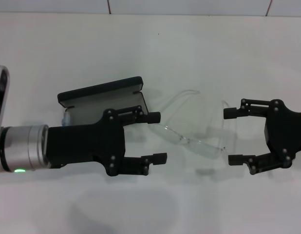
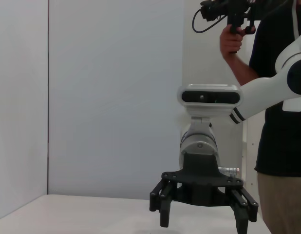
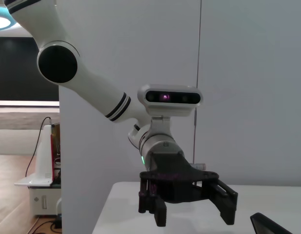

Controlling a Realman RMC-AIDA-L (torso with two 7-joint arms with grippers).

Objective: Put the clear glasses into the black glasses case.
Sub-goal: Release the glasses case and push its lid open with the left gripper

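Note:
The clear glasses [image 1: 192, 142] lie on the white table [image 1: 150, 48] in the head view, arms curving toward the far side. They sit in the gap between my two grippers. My left gripper [image 1: 159, 137] is open, its fingertips just left of the lens. Under and behind the left hand the black glasses case [image 1: 102, 92] stands open, showing its grey lining. My right gripper [image 1: 231, 136] is open too, just right of the glasses and apart from them. The left wrist view shows the right gripper [image 2: 204, 214] facing it; the right wrist view shows the left gripper [image 3: 187, 204].
A tiled wall edge [image 1: 189, 7] runs along the table's far side. A person [image 2: 282, 122] holding a camera stands behind my right arm. A dark corner [image 3: 266, 225], perhaps the case, shows low in the right wrist view.

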